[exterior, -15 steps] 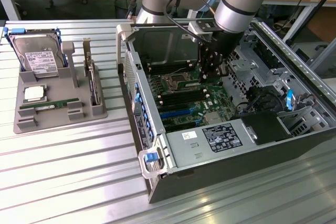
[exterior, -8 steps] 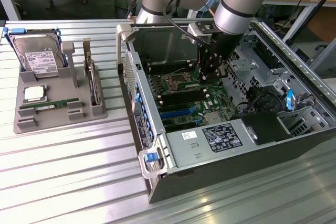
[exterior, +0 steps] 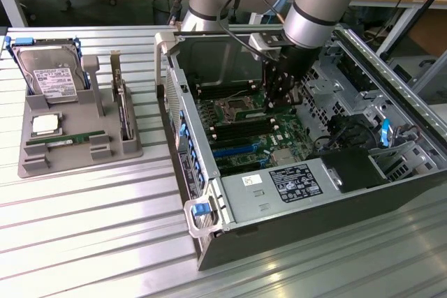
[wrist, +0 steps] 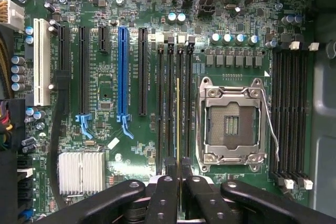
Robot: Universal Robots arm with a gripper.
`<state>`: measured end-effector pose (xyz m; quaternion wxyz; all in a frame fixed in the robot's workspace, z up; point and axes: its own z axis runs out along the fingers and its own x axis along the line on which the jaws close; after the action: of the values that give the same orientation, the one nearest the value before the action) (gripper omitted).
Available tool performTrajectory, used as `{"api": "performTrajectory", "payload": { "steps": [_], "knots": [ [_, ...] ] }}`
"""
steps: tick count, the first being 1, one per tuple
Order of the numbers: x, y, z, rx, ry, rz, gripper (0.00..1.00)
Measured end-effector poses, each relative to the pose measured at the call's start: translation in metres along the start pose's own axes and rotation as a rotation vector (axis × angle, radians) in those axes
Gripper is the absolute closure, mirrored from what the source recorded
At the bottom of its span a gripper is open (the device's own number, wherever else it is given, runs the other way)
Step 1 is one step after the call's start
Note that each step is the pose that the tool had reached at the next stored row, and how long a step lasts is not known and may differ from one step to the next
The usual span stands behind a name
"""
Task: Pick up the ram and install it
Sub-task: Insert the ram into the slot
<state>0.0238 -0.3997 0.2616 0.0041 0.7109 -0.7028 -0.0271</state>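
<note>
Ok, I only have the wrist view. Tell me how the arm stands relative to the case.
Observer: The arm reaches down from above into the open case, which lies on its side; the gripper is over the motherboard.
Operator: I see the ram edge-on, clamped. Report what is outside the case.
Observer: A grey tray sits on the exterior view's left, apart from the case.
Operator: List what it holds.
Observer: A hard drive, a silver processor chip, an upright card and a green stick lying flat.
</note>
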Motion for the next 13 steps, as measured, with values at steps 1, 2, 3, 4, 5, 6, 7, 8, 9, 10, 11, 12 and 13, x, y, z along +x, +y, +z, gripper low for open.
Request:
{"api": "performTrajectory", "payload": {
  "steps": [1,2,3,4,5,6,7,8,9,10,11,12,13],
  "knots": [
    [0.0000,0.0000,0.0007,0.0000,0.0000,0.000,0.87],
    [0.0000,0.0000,0.0011,0.0000,0.0000,0.000,0.87],
    [0.0001,-0.0001,0.0018,0.0000,0.0000,0.000,0.87],
    [0.0001,-0.0001,0.0021,0.0000,0.0000,0.000,0.87],
    [0.0001,-0.0001,0.0024,0.0000,-0.0001,0.000,0.87],
    [0.0001,-0.0001,0.0028,0.0000,0.0000,0.000,0.87],
    [0.0001,-0.0002,0.0037,0.0000,0.0000,0.000,0.87],
    [0.0002,-0.0002,0.0041,-0.0001,0.0002,0.000,0.87],
    [0.0002,0.0001,0.0043,0.0000,0.0000,0.000,0.87],
    [0.0002,0.0009,0.0044,0.0000,0.0000,0.000,0.87],
    [0.0005,0.0030,0.0046,0.0001,-0.0002,0.000,0.87],
    [0.0006,0.0058,0.0046,0.0000,-0.0001,0.000,0.87],
    [0.0006,0.0090,0.0048,0.0000,0.0000,0.000,0.87]
  ]
}}
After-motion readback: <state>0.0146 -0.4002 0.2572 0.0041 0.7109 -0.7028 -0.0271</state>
